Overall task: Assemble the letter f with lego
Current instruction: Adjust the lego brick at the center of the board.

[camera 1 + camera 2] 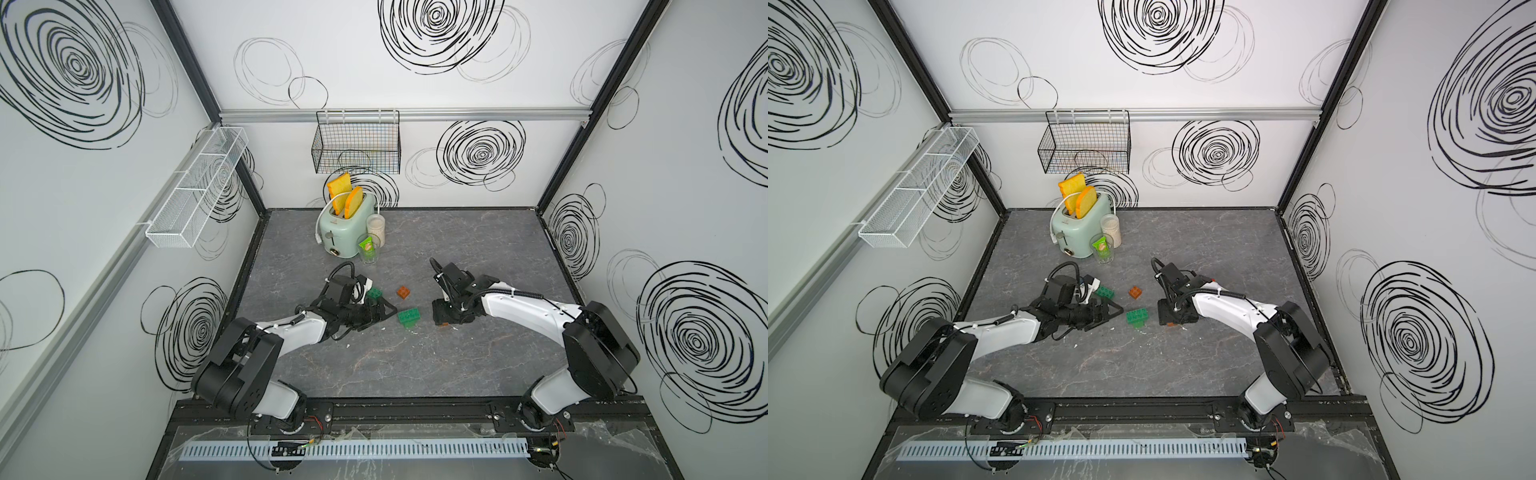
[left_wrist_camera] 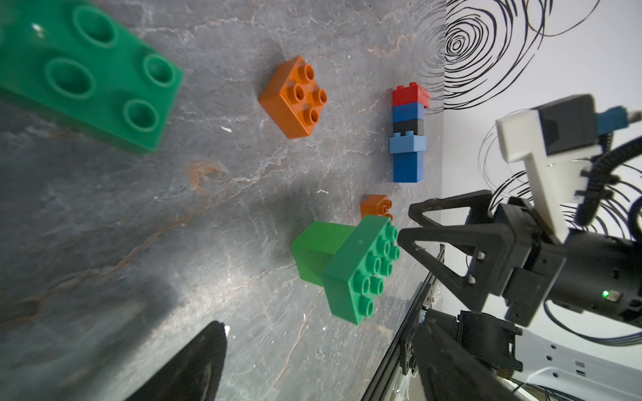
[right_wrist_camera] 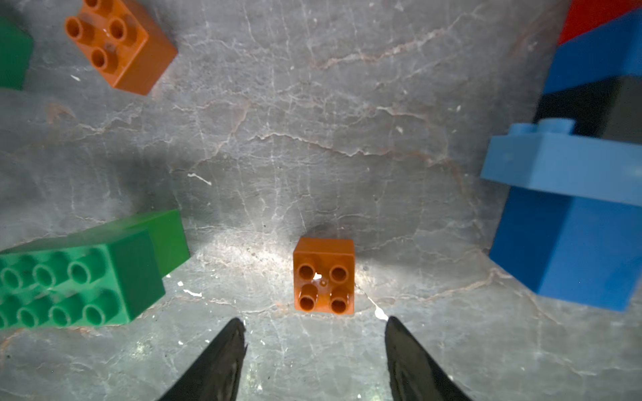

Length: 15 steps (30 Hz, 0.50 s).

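right gripper (image 3: 315, 318): jaws spread, nothing pinched, tips just short of the small orange brick (image 3: 323, 276), which sits studs up near the middle of the table (image 1: 415, 374); judged lined up so the jaws can straddle its flat sides

left gripper (image 1: 384, 311): jaws spread, empty, low just beside the green pair (image 1: 408, 318), an oblong pressed on a square, standing studs up

the stack (image 2: 409, 135) of red, dark blue, black and light blue bricks lies flat right of the middle, hidden under my right arm in both top views; judged the stem so far

second orange brick (image 1: 403, 292) and loose green square (image 1: 374, 294) lie slightly nearer the back edge, the green one right beside the left wrist

judgement: f far from complete
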### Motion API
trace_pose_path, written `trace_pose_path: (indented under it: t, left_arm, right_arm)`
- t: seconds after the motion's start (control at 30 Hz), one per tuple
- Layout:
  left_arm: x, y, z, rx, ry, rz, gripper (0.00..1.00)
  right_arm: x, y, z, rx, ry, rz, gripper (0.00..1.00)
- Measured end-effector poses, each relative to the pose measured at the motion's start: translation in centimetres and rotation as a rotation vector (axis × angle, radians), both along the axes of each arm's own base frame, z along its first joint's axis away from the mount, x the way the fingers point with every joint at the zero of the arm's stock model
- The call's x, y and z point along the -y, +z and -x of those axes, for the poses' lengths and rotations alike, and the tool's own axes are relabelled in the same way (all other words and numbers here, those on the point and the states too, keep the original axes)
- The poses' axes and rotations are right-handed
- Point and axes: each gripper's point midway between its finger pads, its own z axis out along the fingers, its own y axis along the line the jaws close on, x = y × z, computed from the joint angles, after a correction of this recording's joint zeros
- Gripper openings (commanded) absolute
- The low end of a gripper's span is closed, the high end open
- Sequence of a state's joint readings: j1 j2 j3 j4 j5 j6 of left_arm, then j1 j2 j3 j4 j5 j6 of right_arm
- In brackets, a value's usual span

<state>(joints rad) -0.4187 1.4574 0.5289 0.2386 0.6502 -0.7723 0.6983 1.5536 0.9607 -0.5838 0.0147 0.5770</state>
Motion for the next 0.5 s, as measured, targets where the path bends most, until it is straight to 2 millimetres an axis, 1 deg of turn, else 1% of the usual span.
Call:
trace_pose_path:
  t: [0.17,0.4,0.5]
  left_arm:
    - [0.0,-0.1,0.1,-0.004,-0.003,0.001,0.88]
    - [0.0,-0.1,0.1,-0.005,-0.002,0.0,0.88]
    - [0.0,-0.1,0.1,-0.005,-0.002,0.0,0.88]
  right_arm:
    - [-0.5,0.1,-0.5,0.02,0.002,-0.02,0.63]
    - [-0.6,-1.4,-0.4,-0.006,0.008,-0.002,0.61]
    - [-0.5,-1.7,-0.2,-0.013,0.01,0.007,0.6]
